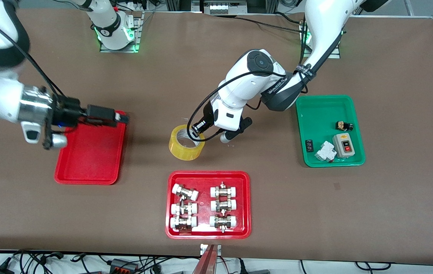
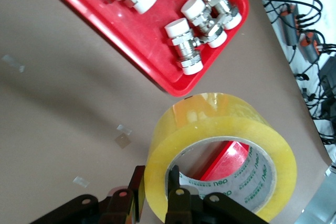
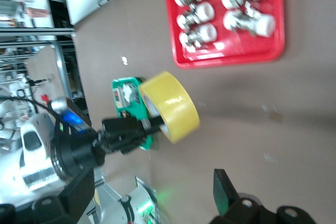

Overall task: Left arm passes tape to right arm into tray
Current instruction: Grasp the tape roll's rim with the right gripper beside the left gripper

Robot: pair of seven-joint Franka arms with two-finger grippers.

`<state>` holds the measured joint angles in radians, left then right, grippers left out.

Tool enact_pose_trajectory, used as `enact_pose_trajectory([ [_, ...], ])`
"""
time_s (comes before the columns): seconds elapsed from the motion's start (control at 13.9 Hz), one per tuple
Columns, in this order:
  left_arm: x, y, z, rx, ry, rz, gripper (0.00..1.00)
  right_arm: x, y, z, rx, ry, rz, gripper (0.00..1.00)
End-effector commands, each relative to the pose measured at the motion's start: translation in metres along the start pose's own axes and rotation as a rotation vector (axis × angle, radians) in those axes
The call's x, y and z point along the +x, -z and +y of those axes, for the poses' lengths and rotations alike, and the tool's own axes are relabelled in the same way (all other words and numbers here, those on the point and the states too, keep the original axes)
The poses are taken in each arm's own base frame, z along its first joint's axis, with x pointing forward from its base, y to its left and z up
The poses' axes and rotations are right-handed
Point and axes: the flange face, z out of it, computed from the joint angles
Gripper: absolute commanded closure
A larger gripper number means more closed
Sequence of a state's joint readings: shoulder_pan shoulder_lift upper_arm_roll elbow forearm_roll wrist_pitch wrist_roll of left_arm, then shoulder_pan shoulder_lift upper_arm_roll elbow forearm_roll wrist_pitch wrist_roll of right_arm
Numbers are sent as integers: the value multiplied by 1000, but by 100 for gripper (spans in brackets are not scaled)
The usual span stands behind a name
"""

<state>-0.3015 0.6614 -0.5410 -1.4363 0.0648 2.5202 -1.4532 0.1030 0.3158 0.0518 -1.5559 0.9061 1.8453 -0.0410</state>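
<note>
Here left pincer (image 1: 198, 134) grips tape (image 1: 184, 147) wall.

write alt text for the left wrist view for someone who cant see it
The left gripper has its jaws clamped on the wall of the yellow tape, one inside the white core and one outside. Past the roll is the corner of a red tray of white-capped metal fittings on the brown table.
</note>
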Motion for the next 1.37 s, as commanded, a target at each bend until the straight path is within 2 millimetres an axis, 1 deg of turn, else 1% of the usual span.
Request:
enact_pose_trajectory([
  [0.0, -5, -2, 6, -40, -19, -2, 100, 17, -35, -3, 45, 106, 43, 0],
  [0.22, -5, -7, 5, -38, 57, -25, 100, 26, -80, 3, 20, 233, 63, 0],
  [0.36, -14, -9, 5, -35, 90, -38, 100, 29, -103, 7, 3, 322, 65, 0],
  [0.58, -15, -10, 5, -35, 104, -44, 100, 29, -136, 9, -25, 365, 70, 0],
  [0.65, -13, -10, 5, -34, 106, -44, 100, 29, -143, 12, -30, 369, 67, 0],
  [0.79, -13, -10, 5, -36, 104, -44, 100, 32, -150, 20, -35, 371, 65, 0],
  [1.08, -12, -12, 4, -33, 95, -43, 100, 29, -156, 18, -30, 368, 63, 1],
  [1.23, -12, -12, 4, -33, 95, -43, 100, 29, -155, 18, -31, 368, 62, 53],
  [1.3, -12, -12, 4, -33, 95, -43, 100, 29, -156, 17, -29, 364, 61, 70],
])
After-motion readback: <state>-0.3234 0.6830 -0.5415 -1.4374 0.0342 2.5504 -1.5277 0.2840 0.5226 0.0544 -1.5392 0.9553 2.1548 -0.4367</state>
